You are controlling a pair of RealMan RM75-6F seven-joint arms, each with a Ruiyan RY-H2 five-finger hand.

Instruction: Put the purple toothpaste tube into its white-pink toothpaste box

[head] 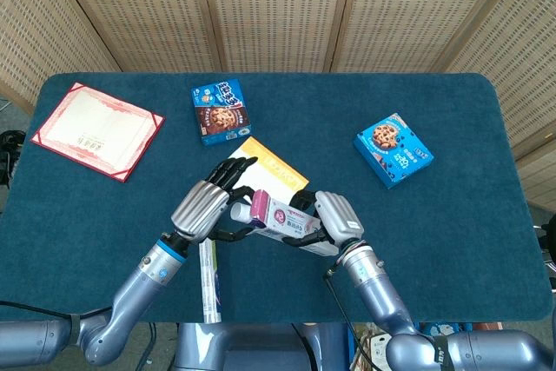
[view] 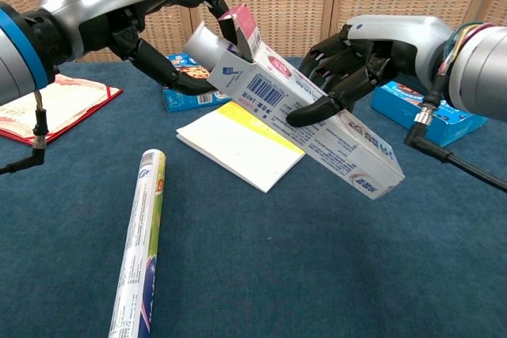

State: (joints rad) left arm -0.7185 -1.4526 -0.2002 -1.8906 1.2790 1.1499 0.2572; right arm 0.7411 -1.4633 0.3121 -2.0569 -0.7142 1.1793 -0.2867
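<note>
The white-pink toothpaste box (view: pixel 317 128) is tilted above the table with its open pink flap up at the left; my right hand (view: pixel 356 65) grips its middle from behind. Most of the purple toothpaste tube is inside the box. Only the tube's white cap end (view: pixel 200 41) sticks out of the opening. My left hand (view: pixel 131 17) is at that end with its fingers spread, some above the flap and the thumb curved below, gripping nothing. In the head view the box (head: pixel 291 221) lies between my left hand (head: pixel 207 206) and my right hand (head: pixel 337 217), with the cap end (head: pixel 238 212) just showing.
A yellow-white booklet (view: pixel 238 144) lies under the box. A long rolled tube (view: pixel 142 243) lies near the front edge. One blue cookie box (head: pixel 220 110) is at the back left and another cookie box (head: pixel 393 149) at the right. A red-framed certificate (head: pixel 97 130) is at the far left.
</note>
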